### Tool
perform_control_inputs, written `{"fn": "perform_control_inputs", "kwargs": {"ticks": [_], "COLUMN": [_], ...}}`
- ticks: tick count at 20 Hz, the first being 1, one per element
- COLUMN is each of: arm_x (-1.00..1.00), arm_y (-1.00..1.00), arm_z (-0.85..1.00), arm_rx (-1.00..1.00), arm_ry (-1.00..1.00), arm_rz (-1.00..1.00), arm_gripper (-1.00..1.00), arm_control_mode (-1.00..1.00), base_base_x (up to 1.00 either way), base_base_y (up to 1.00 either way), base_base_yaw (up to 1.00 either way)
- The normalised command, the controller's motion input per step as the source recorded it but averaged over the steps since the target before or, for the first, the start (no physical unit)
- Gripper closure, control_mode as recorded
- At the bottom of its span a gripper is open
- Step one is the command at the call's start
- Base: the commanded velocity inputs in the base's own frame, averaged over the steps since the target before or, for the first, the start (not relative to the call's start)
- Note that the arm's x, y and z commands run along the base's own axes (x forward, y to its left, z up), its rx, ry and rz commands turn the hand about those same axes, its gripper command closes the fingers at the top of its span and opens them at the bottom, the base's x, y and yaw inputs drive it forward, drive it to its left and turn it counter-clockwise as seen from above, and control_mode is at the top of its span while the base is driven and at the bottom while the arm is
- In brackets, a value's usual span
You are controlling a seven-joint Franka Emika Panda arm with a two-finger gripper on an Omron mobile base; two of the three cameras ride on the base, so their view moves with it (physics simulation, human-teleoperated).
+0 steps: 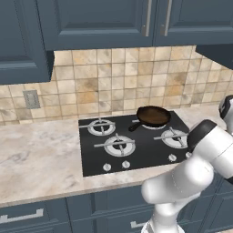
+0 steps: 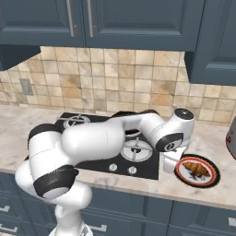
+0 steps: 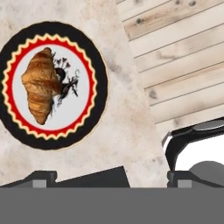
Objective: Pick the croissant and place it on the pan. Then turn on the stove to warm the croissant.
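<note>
Marble countertop [image 2: 216, 191] runs along the tiled wall, with the stove [image 1: 132, 143] set into it and the pan [image 1: 154, 115] empty on a back burner. Your croissant [image 3: 40, 85] sits on a red-and-black rimmed plate [image 3: 98, 65] to the right of the cooktop, and in the hand view it's well ahead of the fingertips [image 3: 43, 176] and off toward the left one. The gripper [image 3: 111, 177] has its two tips spread wide with nothing between them. You're not centered yet, so I'd slide over until the pastry sits right between the fingers, then line the jaws across its narrow width, not its length. Drop straight down and close gently, it'll probably squash or roll otherwise.
</note>
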Motion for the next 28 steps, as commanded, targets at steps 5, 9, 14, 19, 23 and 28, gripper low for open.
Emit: {"fn": "perform_control_inputs", "kwargs": {"ticks": [5, 9, 14, 19, 23, 28], "arm_x": [0.08, 0.15, 0.19, 0.14, 0.15, 0.2], "arm_y": [-0.09, -0.08, -0.15, -0.28, -0.4, -0.29], "arm_z": [-0.19, -0.16, -0.11, -0.07, -0.09, -0.12], "arm_rx": [0.0, 0.0, 0.0, 0.0, 0.03, 0.01], "arm_ry": [0.01, 0.05, 0.07, 0.04, 0.02, 0.01], "arm_rz": [0.0, 0.0, 0.0, 0.0, 0.0, 0.0], "arm_gripper": [-1.0, -1.0, -1.0, -1.0, -1.0, -1.0], "arm_control_mode": [-1.0, -1.0, -1.0, -1.0, -1.0, -1.0], "base_base_x": [0.0, 0.0, 0.0, 0.0, 0.0, 0.0], "base_base_y": [0.0, 0.0, 0.0, 0.0, 0.0, 0.0], "base_base_yaw": [0.0, 0.0, 0.0, 0.0, 0.0, 0.0]}}
